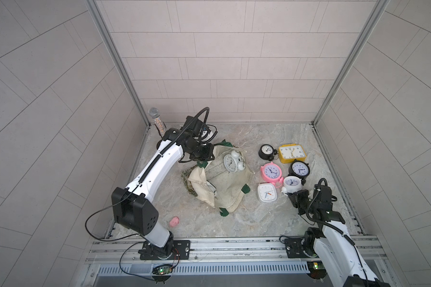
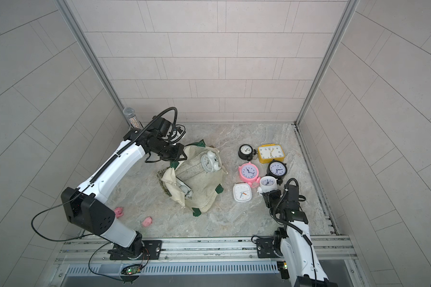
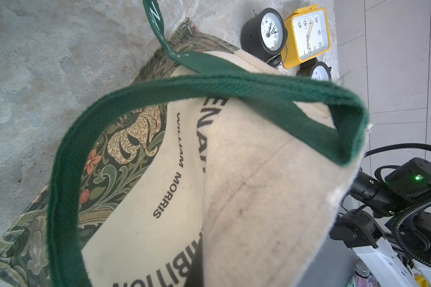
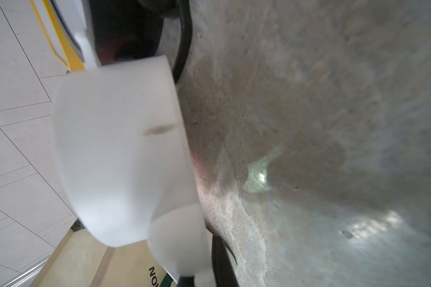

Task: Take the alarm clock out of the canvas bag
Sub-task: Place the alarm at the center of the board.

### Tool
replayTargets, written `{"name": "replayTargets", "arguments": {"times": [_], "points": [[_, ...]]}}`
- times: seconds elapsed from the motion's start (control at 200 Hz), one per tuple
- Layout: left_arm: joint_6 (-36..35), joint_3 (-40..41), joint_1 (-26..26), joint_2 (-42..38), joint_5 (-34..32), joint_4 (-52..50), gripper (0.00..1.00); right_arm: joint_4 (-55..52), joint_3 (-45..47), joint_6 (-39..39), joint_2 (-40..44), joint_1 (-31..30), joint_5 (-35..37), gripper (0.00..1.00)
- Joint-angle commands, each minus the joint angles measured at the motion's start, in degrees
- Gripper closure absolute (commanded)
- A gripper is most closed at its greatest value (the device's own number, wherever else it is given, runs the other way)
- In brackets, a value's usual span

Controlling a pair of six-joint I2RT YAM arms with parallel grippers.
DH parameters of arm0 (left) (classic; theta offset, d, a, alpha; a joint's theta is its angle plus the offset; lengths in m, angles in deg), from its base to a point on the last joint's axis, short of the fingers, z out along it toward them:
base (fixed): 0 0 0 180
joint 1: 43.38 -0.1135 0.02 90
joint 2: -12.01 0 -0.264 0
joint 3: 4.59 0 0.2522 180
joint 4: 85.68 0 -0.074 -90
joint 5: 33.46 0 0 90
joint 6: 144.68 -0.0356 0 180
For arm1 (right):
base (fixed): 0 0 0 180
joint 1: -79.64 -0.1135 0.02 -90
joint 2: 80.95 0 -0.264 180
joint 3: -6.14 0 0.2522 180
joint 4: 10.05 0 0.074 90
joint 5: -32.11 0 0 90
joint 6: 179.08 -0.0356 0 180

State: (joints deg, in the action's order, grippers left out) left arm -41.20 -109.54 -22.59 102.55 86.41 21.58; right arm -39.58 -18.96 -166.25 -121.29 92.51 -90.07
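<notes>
the canvas bag (image 1: 224, 196) lies crumpled on the tabletop (image 1: 234, 221) between the arms. the left gripper (image 1: 209, 152) has its jaws closed on the bag's far rim, by a green strap handle (image 3: 209, 84), holding the mouth up and open. in that mouth, just beside those jaws on the side toward the right arm, the white twin-bell alarm clock (image 1: 231, 162) lies face up on the canvas, bells turned toward the loose clocks.

the right gripper (image 1: 293, 195) has its jaws closed too, right up against a small white round clock (image 1: 292, 183) already out on the tabletop. whether it pinches some part of it i cannot tell, the wrist view being a blur of white plastic.

the left arm is far nearer, but it is busy with the rim. so the pick likely falls to the right arm: it would have to open, rise, and cross over the pink clock (image 1: 271, 172) and square white clock (image 1: 267, 192) to come down on the clock's round body, across the bells' line.
</notes>
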Motion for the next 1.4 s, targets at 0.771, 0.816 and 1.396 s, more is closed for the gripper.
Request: {"name": "replayTargets", "arguments": {"times": [0.771,0.816,1.396], "points": [[-0.64,0.65,0.74,0.55,-0.56,-0.36,1.0,2.52,-2.96,7.38,-8.52,9.56,-4.11,0.28],[-0.6,0.58,0.75,0.56,-0.52,-0.41,1.0,2.25,-3.44,7.43,-8.58,9.56,-4.19,0.23],[-0.73,0.23,0.76,0.16,-0.82,-0.5,1.0,-2.16,-23.56,16.46,-0.42,-1.27,1.36,0.24]]}}
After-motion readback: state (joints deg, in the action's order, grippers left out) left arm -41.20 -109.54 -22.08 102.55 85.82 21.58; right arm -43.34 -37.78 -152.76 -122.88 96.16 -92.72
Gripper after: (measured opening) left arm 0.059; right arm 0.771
